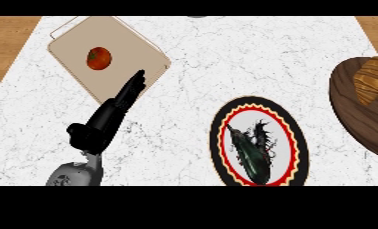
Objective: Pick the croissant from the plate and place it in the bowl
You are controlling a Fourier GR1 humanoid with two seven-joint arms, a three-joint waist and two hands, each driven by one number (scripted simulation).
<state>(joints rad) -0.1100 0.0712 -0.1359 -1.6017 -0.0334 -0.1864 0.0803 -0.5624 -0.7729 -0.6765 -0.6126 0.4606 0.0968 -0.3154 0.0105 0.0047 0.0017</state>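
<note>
A white marble-patterned table (199,63) fills the view, with a strip of wood surface showing at its far left and right corners. Toward the far left lies a beige rectangular cutting board (74,48), turned at an angle, with a round red tomato (99,58) resting near its middle. Near the lower centre sits a round plate with a black rim, a red and yellow zigzag ring and a white centre (284,138); on it lies a dark, glossy, elongated thing with a spiky darker patch beside it, which does not look like a pastry and which I cannot identify for certain. At the right edge, partly cut off by the view, is a dark brown wooden bowl (351,108), and inside it rests a golden-brown ridged croissant (365,84), only partly in view. The left hand (111,110), black on a grey forearm, comes in from the lower left and stretches toward the board; its fingers (135,82) are straight and held together, curled round nothing, their tips lying over the board's near edge, just short of the tomato. The croissant lies well apart from these fingers, across the table to the right, with the patterned plate between them. Nothing lies on the bare table between the hand and the plate. The right hand shows nowhere in the view.
</note>
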